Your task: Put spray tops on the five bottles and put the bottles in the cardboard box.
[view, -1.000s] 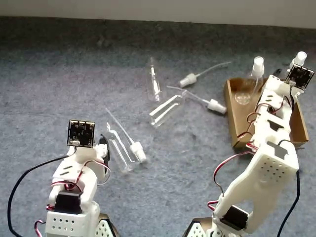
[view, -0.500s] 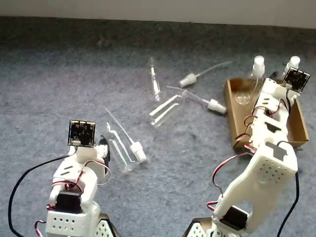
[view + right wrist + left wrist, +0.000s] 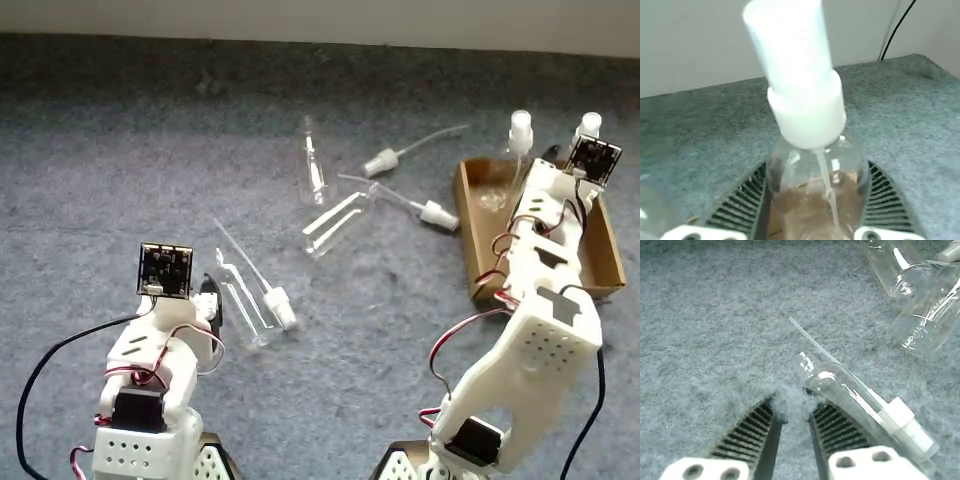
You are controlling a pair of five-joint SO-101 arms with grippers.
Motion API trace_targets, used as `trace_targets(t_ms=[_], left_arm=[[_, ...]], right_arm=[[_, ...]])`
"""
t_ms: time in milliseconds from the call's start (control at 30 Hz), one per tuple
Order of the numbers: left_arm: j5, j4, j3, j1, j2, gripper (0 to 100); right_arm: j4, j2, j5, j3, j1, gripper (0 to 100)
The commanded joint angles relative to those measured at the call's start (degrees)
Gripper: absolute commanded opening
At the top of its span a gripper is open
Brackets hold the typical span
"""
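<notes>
Standing between right hand's (image 3: 815, 172) fingers (image 3: 735, 200), capped bottle (image 3: 805, 115)

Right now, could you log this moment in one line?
right gripper: open around capped bottle at cardboard box | left gripper: shut beside uncapped bottle

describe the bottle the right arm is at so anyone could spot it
Find the brown cardboard box on the right. Two upright clear bottles with white spray tops are at its far end; yours is the right-hand bottle, between the fingers of the right gripper; its neighbour stands free.
</notes>
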Motion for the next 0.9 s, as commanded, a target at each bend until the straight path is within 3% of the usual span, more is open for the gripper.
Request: trace_targets(t_ms=[0, 633, 867], left_arm=[[-0.09, -1.23, -0.40, -0.13, -0.75, 1], [-0.09, -1.23, -0.31, -0.13, -0.75, 1], [-0.09, -1.23, -0.22, -0.13, -0.75, 1]], right_arm=[[-0.31, -0.66, 1.32, 0.48, -0.57, 22.2], [0.04, -0.66, 1.32, 0.57, 2.07, 23.1], [5.14, -0.92, 1.32, 0.40, 2.95, 28.3]])
